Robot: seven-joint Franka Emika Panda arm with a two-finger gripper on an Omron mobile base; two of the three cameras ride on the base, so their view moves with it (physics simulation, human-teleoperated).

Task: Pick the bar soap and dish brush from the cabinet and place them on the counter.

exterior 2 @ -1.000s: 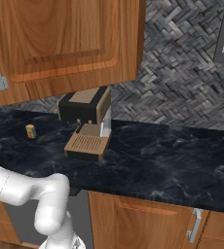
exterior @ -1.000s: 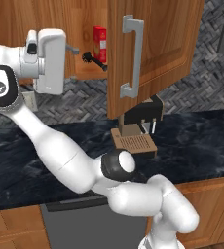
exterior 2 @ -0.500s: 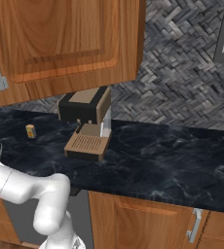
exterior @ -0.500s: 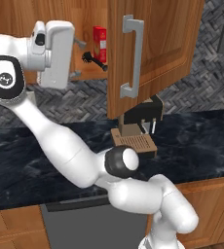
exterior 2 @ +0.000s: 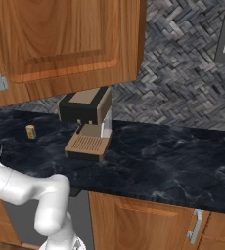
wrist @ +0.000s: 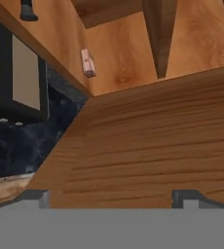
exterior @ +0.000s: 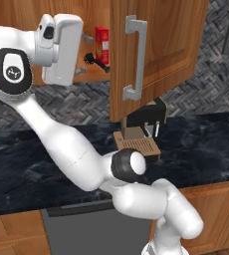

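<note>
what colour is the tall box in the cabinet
Red, seen best in the left base view: the tall box stands on the cabinet shelf.

One brush (exterior: 95,62), one red box (exterior: 102,43), one soap (wrist: 88,62) (in the cabinet (exterior: 161,55)), one coffee machine (exterior 2: 88,123), one yellow block (exterior 2: 31,132).

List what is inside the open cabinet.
In the cabinet, the left base view shows a tall red box and the black dish brush on the shelf. The open door covers the rest; the hand view shows the bar soap.
</note>
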